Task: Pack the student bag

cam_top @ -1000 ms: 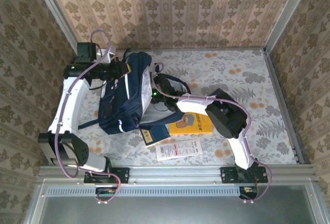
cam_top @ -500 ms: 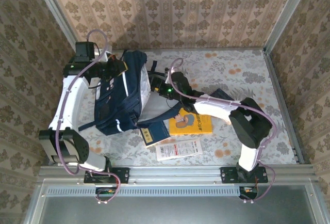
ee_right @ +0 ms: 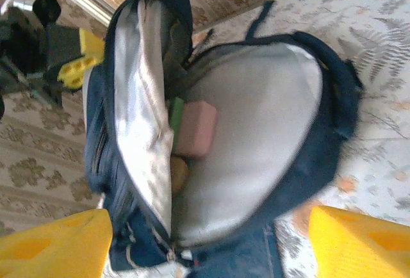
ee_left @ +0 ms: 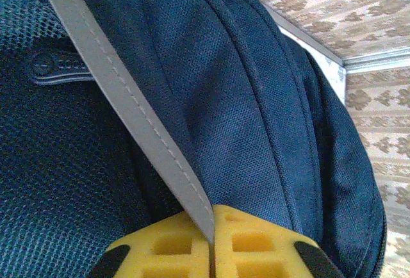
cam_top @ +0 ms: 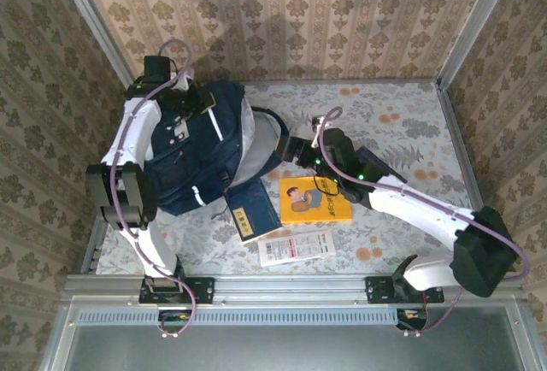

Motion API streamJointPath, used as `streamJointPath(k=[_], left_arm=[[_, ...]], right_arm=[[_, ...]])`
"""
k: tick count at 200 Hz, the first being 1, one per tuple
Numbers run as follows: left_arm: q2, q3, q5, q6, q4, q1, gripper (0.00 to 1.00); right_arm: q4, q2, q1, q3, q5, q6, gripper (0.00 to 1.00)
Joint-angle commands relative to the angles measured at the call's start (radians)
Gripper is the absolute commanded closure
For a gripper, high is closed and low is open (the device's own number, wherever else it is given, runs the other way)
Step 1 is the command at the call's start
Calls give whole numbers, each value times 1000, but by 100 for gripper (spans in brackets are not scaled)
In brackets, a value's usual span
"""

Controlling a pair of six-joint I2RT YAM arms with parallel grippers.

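Top external view: the student bag [cam_top: 201, 153] lies on the left part of the desk [cam_top: 410, 123]. It is big & dark blue, w/ its top end by the back wall & its mouth open to the R. The L gripper [cam_top: 198, 104] is at the bag's top end. L wrist view: the yellow jaws are pressed together & pinch a grey strap [ee_left: 128, 105] of the bag, w/ the blue cloth right up against them. The R gripper [cam_top: 297, 149] is just beside the bag's open side. R wrist view: its jaws are spread wide w/ nothing held. The open bag sits just ahead, btw the two yellow fingers [ee_right: 57, 246]. Inside, on the grey lining [ee_right: 262, 143], are a pink block [ee_right: 195, 127], sth green [ee_right: 174, 114] & sth round & brown [ee_right: 178, 174]. Near the bag on the desk lie a small blue booklet [cam_top: 250, 214], a yellow book [cam_top: 314, 200] & a white paper [cam_top: 295, 247].
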Motion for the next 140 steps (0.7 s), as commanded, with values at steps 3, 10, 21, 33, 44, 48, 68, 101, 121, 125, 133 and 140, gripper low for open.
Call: streamJointPath(k=[3, 10, 21, 33, 44, 48, 68, 101, 121, 125, 133, 140], left_arm=[[9, 45, -48, 37, 4, -16, 76], [2, 35, -45, 36, 7, -23, 71], [-19, 3, -10, 15, 24, -27, 70], [-63, -48, 41, -14, 62, -27, 69], [-121, -105, 46, -25, 82, -29, 65], [-144, -127, 48, -27, 88, -29, 64], [-262, -237, 52, -32, 107, -54, 61], [-411, -440, -17, 49, 75, -257, 61], [-472, -567, -57, 76, 54, -383, 64], [-484, -595, -74, 76, 57, -416, 64], [-503, -643, -106, 79, 64, -468, 64], [-504, -669, -130, 95, 61, -514, 64]], right_arm=[[-173, -65, 2, -49, -3, -100, 21], [-207, -82, 2, -55, -15, -117, 23], [-260, -110, 4, -73, -23, -137, 27], [-302, -147, 5, -107, -37, -157, 31], [-345, -179, 8, -138, -49, -165, 36], [-361, -189, 8, -150, -52, -166, 38], [-424, -238, 13, -199, -86, -165, 44], [-494, -245, 19, -226, -204, -164, 48], [-555, -230, 26, -210, -224, -174, 57], [-565, -228, 28, -208, -224, -176, 60], [-574, -223, 30, -213, -226, -177, 66], [-575, -219, 33, -221, -233, -181, 72]])
